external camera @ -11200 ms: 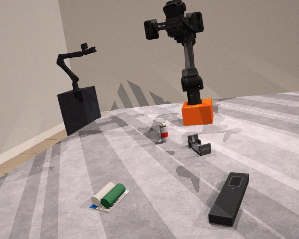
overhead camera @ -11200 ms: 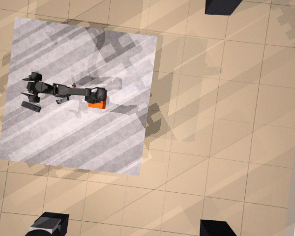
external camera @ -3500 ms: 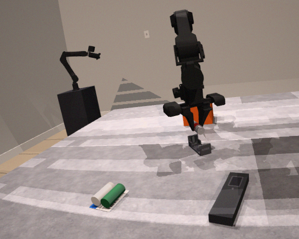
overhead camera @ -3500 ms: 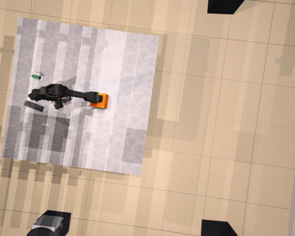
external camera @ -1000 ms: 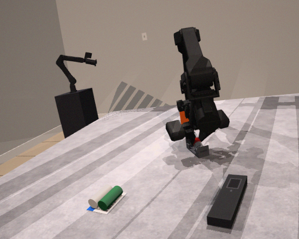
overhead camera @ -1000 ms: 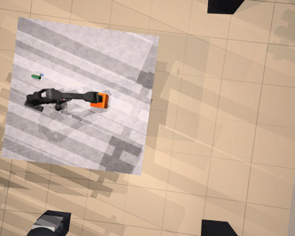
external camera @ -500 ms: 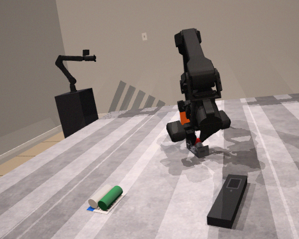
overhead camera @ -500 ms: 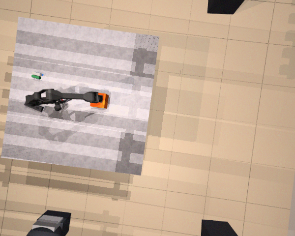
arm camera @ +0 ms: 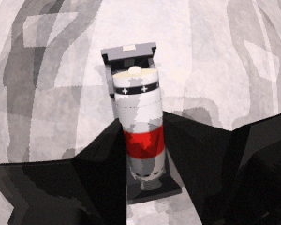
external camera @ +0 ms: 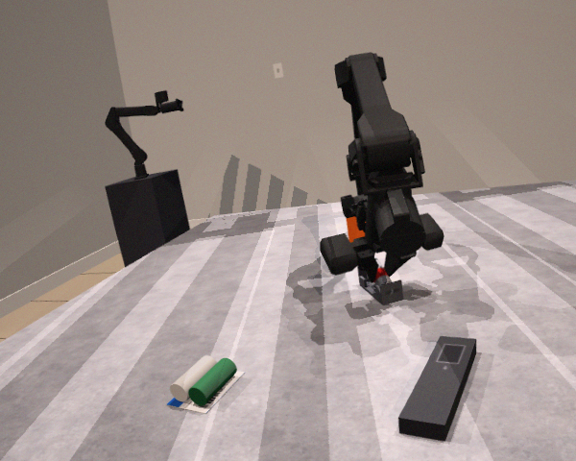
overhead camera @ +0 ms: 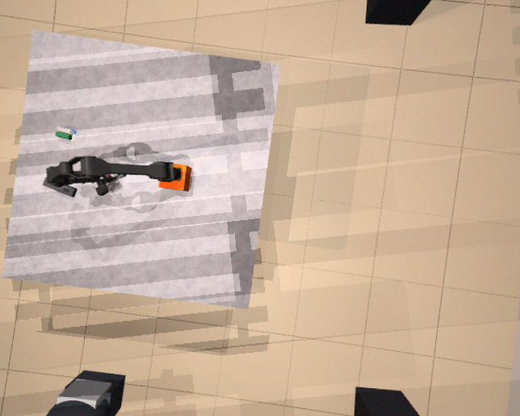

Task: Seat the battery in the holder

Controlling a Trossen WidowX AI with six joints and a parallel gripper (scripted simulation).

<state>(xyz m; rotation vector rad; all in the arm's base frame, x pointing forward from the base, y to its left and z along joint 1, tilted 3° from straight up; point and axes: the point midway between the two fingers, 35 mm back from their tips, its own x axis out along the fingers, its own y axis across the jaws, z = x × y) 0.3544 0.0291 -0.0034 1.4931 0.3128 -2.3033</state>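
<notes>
The battery is white and grey with a red band. My gripper is shut on it, one dark finger on each side. The grey holder stands on the table beneath. In the wrist view the battery's terminal end points at the holder's far wall and looks higher than the flat end, so the battery looks tilted. A dark gap shows between the terminal and that wall. The spring shows just past the flat end; whether they touch I cannot tell. The battery hides most of the holder's floor.
A dark, flat box lies in front of the holder in the exterior view. A green cylinder and a cream cylinder lie side by side on a small card. An orange block is at the arm's base.
</notes>
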